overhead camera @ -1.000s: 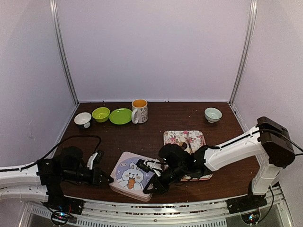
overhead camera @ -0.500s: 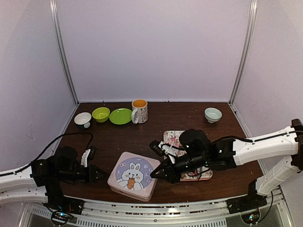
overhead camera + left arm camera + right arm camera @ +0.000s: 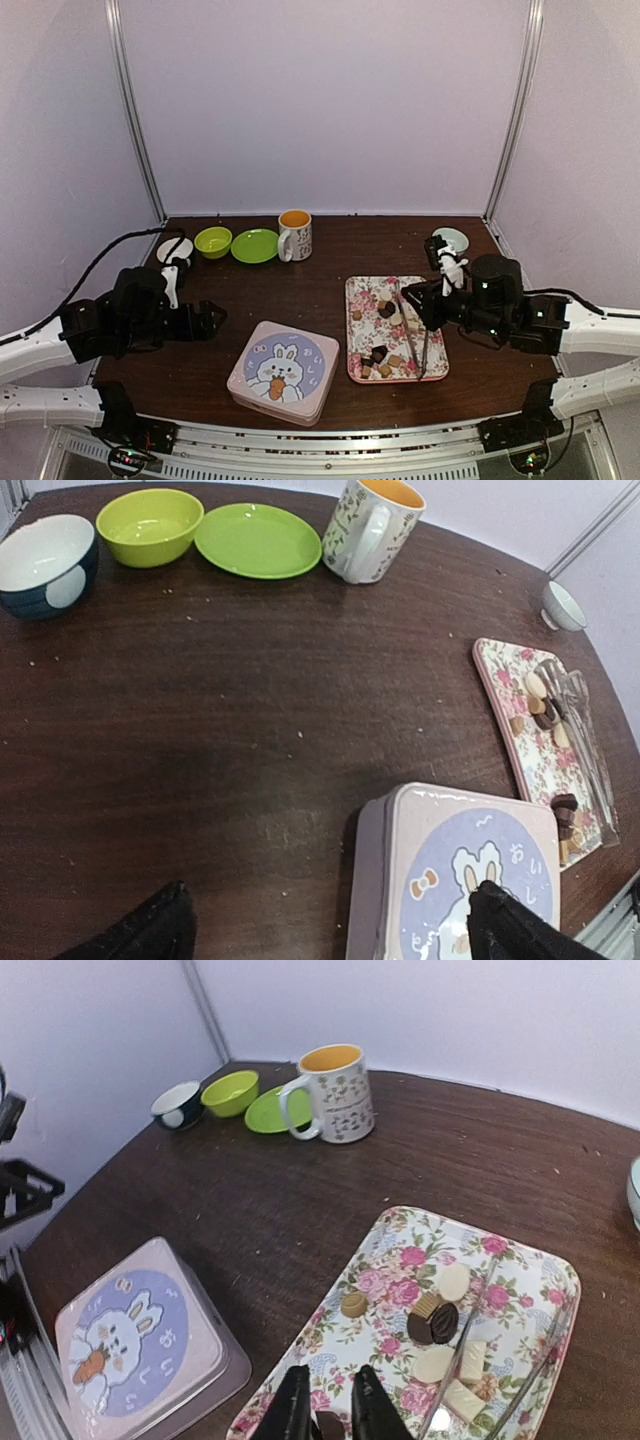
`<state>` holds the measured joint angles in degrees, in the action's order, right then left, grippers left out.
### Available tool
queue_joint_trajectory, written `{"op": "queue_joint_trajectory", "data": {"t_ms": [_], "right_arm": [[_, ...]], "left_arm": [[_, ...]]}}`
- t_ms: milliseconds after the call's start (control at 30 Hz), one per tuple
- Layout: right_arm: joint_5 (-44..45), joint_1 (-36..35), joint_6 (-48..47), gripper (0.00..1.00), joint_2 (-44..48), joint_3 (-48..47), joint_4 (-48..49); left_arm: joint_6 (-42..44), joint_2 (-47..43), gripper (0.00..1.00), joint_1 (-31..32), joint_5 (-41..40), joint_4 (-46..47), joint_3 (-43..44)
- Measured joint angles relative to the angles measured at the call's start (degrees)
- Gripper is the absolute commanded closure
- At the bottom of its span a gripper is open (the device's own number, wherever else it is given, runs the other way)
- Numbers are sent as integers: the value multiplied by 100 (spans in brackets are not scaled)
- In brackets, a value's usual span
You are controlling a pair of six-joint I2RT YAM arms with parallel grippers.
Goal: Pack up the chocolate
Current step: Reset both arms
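We see the left claw [image 3: 327,927] wide apart, its fingers cut off below; the right claw [image 3: 330,1410] stands narrowly apart, half-hiding one dark chocolate [image 3: 328,1427].

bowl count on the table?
3: a navy-and-white bowl at the back left corner, a lime bowl right beside it, and a pale blue-green bowl at the back right. None seems hidden.

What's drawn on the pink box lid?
The box lid shows a white bunny holding an orange carrot on a purple circle; clearest from the top camera.
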<state>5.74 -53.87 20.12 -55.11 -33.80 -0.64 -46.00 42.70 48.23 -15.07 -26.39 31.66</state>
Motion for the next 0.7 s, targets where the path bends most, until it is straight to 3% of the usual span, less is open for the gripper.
{"op": "queue_joint_trajectory", "data": {"t_ms": [67,267,533,700], "right_arm": [[448,275,-138,40,227,105,-20],[1099,1045,-555,3,629,236,-164],[1928,1989,-774,0,531,149,-118],[2385,2258,-1266,7,273,271,678]], "left_arm": [[269,127,2,-267,-66,-2,146],[1349,442,2,-1141,-216,129,603],[2400,822,2,-2107,-210,575,940],[2791,1172,2,-2697,-216,981,938]]}}
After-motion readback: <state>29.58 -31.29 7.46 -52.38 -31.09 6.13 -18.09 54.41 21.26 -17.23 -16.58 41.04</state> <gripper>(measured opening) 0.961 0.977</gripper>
